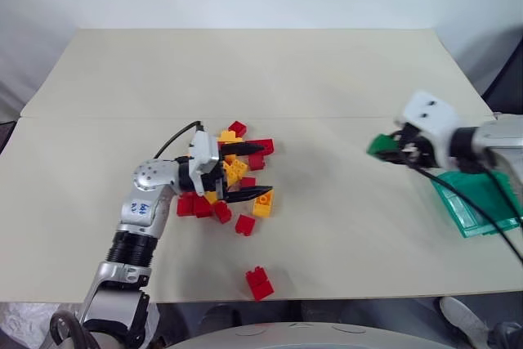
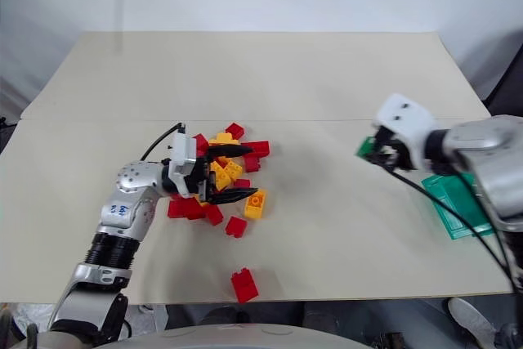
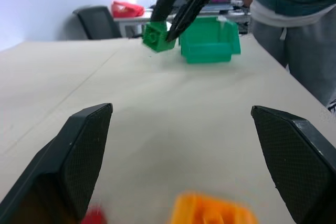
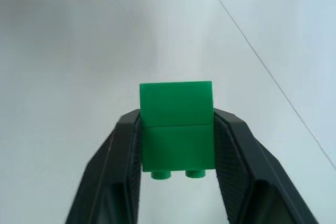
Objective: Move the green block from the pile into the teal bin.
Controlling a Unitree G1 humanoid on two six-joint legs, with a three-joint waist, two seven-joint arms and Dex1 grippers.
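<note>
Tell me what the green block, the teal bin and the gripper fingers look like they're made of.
Green block: likely hard molded plastic, smooth, with crisp edges and round studs.
Teal bin: probably thin plastic, smooth-walled; in the head view its floor looks translucent.
Fingers of the right gripper: black, matte, finely textured on the inner pads, perhaps rubber or plastic.

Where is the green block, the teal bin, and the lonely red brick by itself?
green block [image 4: 176, 124]: right wrist view, its flat face between the fingers.
teal bin [image 3: 209, 39]: left wrist view, its front wall.
lone red brick [image 1: 260, 282]: left eye view, its studded top, near the table's front edge.
</note>
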